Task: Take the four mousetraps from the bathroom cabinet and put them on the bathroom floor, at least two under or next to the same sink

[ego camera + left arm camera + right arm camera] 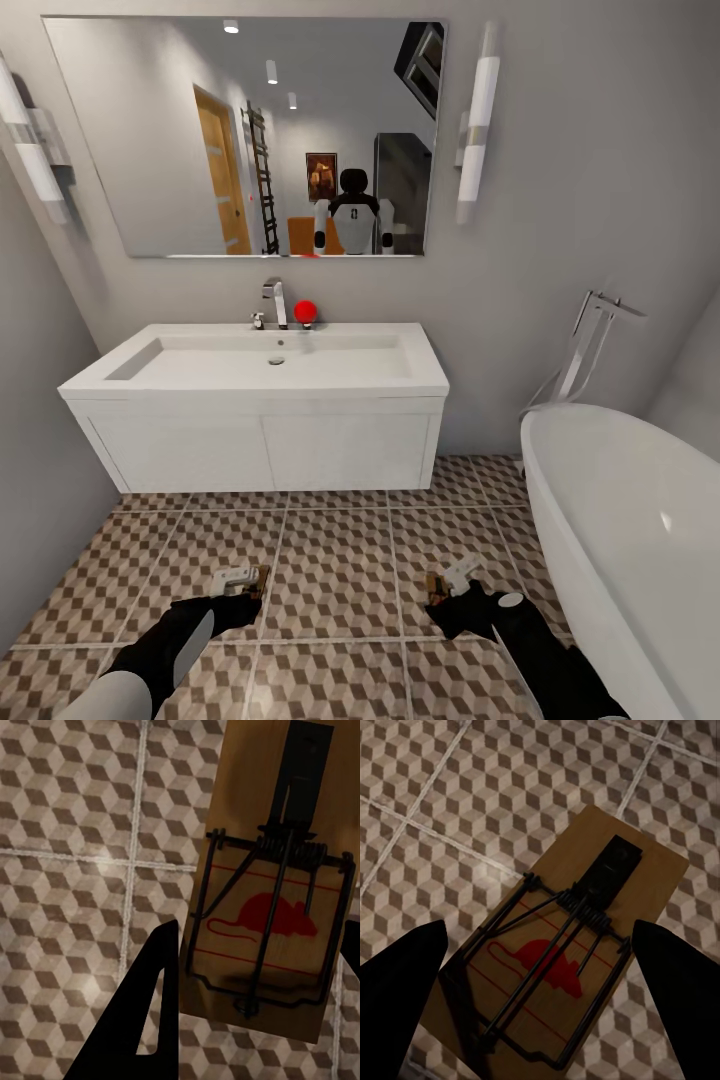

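My left gripper (245, 582) hangs low over the bathroom floor (340, 560), shut on a mousetrap (262, 580). In the left wrist view this mousetrap (262, 922), a brown board with a red mouse print and dark wire, sits clamped between the fingers (150, 1012) of that gripper (259, 945). My right gripper (448, 583) is level with it, further right, and shut on a second mousetrap (432, 588). The right wrist view has that trap (555, 945) lying diagonally across the gripper (540, 937), its edges against the black fingers (405, 990). The white sink (250, 385) stands straight ahead on its vanity. The cabinet is in view.
A white bathtub (620, 520) with a chrome floor tap (590, 340) fills the right side, close to my right arm. A grey wall closes off the left. A red ball (305, 311) sits beside the sink's chrome tap (275, 300), below a large mirror (250, 140).
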Controlling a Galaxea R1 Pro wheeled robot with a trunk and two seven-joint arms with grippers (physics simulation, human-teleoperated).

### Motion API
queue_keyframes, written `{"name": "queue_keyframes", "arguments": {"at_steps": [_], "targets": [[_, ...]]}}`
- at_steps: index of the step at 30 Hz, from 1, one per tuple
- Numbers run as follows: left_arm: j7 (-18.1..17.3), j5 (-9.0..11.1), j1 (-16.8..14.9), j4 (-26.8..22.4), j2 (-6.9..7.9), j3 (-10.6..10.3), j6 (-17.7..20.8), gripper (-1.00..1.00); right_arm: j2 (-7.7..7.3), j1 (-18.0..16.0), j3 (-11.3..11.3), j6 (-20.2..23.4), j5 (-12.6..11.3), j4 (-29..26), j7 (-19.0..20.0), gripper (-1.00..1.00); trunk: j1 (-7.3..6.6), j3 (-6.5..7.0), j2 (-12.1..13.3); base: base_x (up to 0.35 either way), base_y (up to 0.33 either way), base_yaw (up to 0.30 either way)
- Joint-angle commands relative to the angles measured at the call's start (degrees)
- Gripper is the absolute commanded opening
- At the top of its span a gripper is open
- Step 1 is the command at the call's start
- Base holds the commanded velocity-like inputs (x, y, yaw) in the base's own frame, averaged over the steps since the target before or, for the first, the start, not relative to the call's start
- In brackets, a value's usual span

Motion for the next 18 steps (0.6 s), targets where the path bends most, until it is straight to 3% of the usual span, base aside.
{"name": "queue_keyframes", "arguments": {"at_steps": [1,9,18], "targets": [[0.20,0.40,-0.01,-0.12,0.06,-0.32,0.30,-1.00,-0.02,-0.02,0.00,0.18,0.60,-0.11,0.30,-1.00,0.00,-0.06,-0.03,0.000,0.000,0.000],[0.20,0.40,-0.01,-0.11,0.06,-0.28,0.30,-1.00,0.20,-0.02,-0.26,0.18,0.60,-0.11,0.29,-1.00,0.00,-0.06,-0.03,0.000,0.000,0.000],[0.26,0.40,-0.01,-0.10,0.06,-0.23,0.30,-1.00,0.21,-0.02,-0.27,0.18,0.60,-0.11,0.29,-1.00,1.97,-1.81,-3.64,0.000,0.000,0.000]]}}
